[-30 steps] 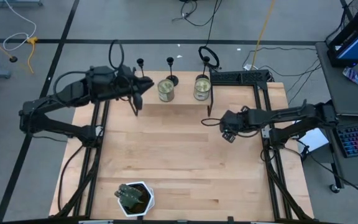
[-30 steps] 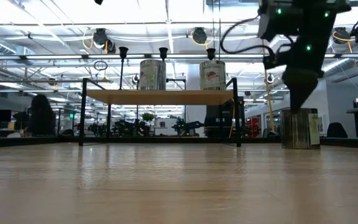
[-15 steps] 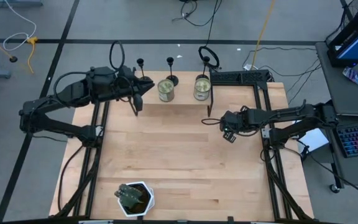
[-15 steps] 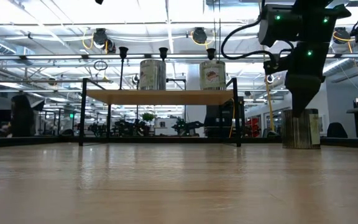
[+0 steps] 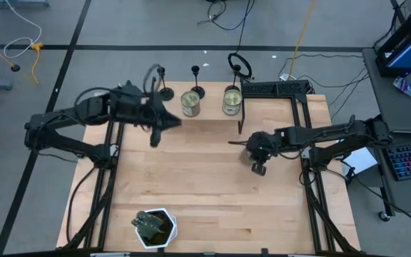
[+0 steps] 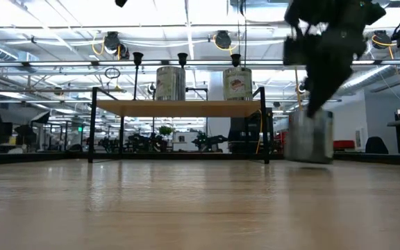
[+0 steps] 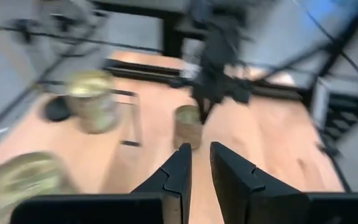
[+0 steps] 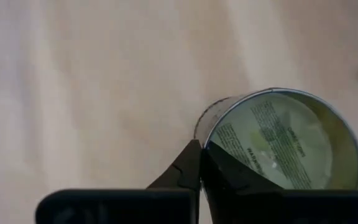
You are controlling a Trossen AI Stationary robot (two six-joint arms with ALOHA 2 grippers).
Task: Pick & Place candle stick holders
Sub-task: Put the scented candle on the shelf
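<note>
A pale wooden table (image 5: 205, 178) sits on a grey floor strewn with cables, and the low view looks past it into a wide, brightly lit hall. Along the far edge stands a raised shelf (image 6: 179, 107). On it, three black candle stick holders (image 5: 198, 91) stand upright alongside two pale green-gold tins (image 5: 190, 103); the holders' bases are partly hidden behind the tins from above, and the rightmost holder (image 5: 232, 73) is hard to separate from the cable loops behind it. A third tin (image 8: 283, 146) is held just above the table near the right side; from above it is covered by the right gripper (image 5: 257, 151), and in the low view it is smeared. The right wrist view looks down into it, showing only a printed label on the inner wall, its rim partly hidden by the fingers. That gripper's fingers (image 8: 194, 169) pinch the tin's near wall, one inside, one outside. The left gripper (image 5: 157, 128) hangs over the table just in front of the shelf, its fingers (image 7: 179, 174) close together with a narrow gap, gripping nothing. A white pot (image 5: 155, 227) holding a green plant sits at the near edge.
</note>
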